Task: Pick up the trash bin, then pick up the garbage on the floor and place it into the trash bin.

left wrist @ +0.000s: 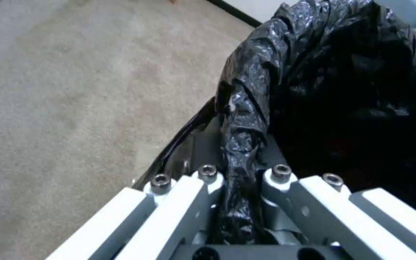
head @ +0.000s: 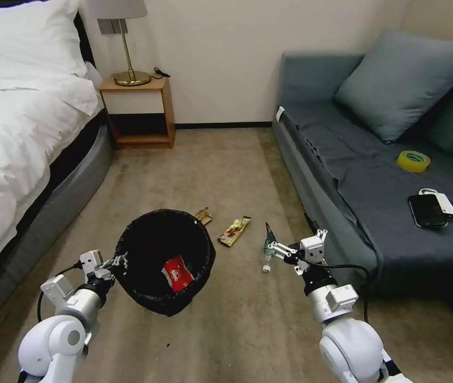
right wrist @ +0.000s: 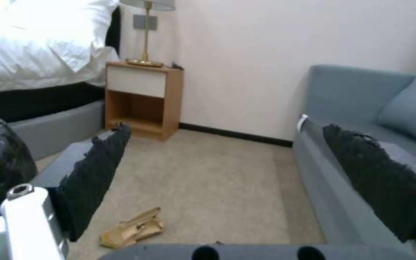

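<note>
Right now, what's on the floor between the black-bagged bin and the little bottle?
In the head view, a brown-gold snack wrapper lies on the beige carpet between the round black-bagged trash bin and the small clear green-labelled bottle.

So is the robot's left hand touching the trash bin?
Touching. In the left wrist view, the left gripper pinches the black bag at the trash bin rim between its fingers.
</note>
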`<state>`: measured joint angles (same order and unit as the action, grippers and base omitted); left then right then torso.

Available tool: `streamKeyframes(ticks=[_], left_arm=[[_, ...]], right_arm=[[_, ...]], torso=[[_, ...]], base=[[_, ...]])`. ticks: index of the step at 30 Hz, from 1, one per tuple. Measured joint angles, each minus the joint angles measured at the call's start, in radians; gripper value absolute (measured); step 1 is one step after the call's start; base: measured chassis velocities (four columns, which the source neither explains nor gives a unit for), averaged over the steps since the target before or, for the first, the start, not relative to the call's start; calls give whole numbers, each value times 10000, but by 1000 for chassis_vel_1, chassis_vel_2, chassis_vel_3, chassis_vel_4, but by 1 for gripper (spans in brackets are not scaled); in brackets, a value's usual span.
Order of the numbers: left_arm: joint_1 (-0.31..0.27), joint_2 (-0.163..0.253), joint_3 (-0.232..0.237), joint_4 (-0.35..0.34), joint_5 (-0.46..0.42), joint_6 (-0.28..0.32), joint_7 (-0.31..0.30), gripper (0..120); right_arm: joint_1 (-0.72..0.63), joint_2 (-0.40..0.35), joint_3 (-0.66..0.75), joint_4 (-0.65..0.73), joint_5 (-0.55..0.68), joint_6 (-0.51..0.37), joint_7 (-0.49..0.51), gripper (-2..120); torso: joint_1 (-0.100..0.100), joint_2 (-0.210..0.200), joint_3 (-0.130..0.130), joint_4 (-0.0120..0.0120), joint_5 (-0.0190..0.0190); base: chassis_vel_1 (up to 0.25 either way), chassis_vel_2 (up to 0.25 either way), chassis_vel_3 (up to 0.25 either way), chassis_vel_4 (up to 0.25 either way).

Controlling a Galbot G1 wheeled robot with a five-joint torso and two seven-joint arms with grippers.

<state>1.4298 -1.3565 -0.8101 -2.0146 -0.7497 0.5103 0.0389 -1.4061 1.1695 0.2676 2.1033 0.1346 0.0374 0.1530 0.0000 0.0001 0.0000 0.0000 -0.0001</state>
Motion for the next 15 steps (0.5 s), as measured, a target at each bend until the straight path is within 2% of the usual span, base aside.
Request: streamKeyframes(ticks=[15], left_arm=[[0,14,-99,-4,-119,0,-4,4]], right_arm=[[-69,107,-68,-9,68,78,-43,100]], torso=[[0,-2,0,0,2]], base=[[0,0,0,0]])
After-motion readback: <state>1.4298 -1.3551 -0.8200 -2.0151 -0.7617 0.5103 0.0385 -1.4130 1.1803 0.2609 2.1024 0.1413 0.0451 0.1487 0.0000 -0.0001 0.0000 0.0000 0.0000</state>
